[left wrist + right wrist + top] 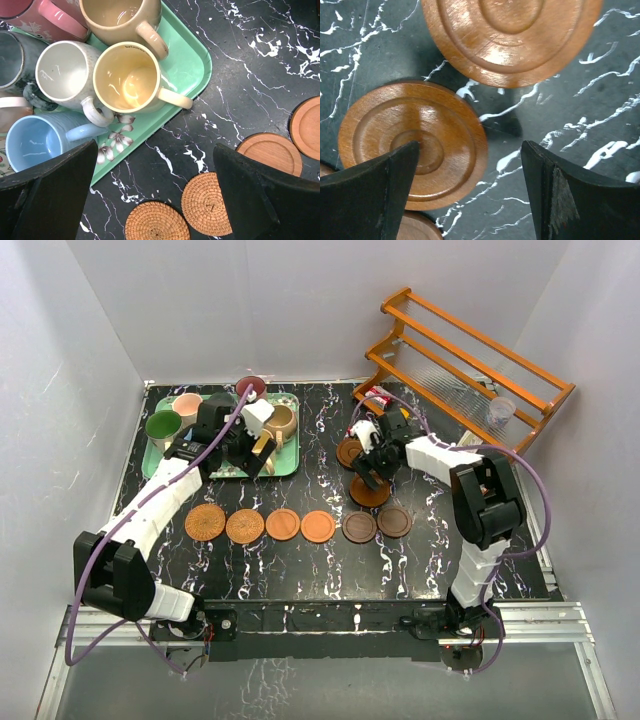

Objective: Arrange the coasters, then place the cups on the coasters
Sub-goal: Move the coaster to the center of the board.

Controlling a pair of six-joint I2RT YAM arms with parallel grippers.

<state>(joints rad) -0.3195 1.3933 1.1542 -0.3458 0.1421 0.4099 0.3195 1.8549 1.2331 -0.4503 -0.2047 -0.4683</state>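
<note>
Six coasters lie in a row across the table, from a woven one (205, 522) on the left to a dark brown one (394, 521) on the right. Two more dark brown coasters (415, 145) (512, 35) lie behind the row. My right gripper (470, 185) hangs open just above them, its left finger over the nearer disc. Cups stand packed on the green tray (190, 55): yellow-cream (127, 77), cream-white (62, 70), light blue (30, 142), tan (117, 15). Above the tray's front corner my left gripper (155, 185) is open and holds nothing.
An orange wooden rack (470, 350) stands at the back right with a small clear glass cup (502, 412) on it. White walls close in the table on three sides. Green (163, 425), pink (187, 405) and maroon (250, 388) mugs fill the tray's far side.
</note>
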